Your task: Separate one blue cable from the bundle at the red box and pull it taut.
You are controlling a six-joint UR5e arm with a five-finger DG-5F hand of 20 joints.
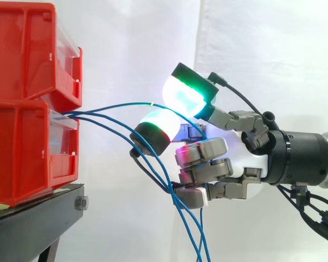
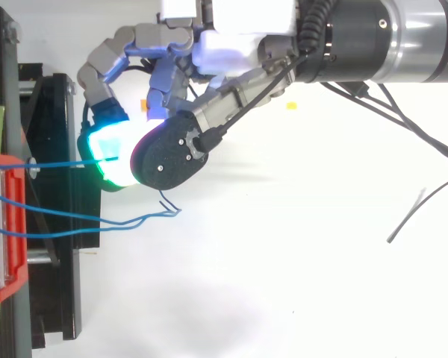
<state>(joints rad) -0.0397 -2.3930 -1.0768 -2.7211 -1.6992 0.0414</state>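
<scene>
Several thin blue cables come out of the lower red box (image 1: 27, 158) at the left. One blue cable (image 1: 115, 106) arcs up and right, away from the others, and runs almost straight in the top view (image 2: 60, 161). My hand (image 1: 229, 158) reaches in from the right, and two glowing fingertips (image 1: 183, 95) are closed on this cable a short way from the box. The other fingers are curled below. The remaining blue cables (image 1: 177, 206) sag past those fingers and hang down out of the picture; in the top view they trail loosely (image 2: 116, 223).
A second red box (image 1: 27, 54) is stacked on the lower one. Both rest on a black stand (image 1: 38, 218) with a bolt at its front edge. A white curtain hangs behind. The arm (image 2: 403, 37) enters from the right.
</scene>
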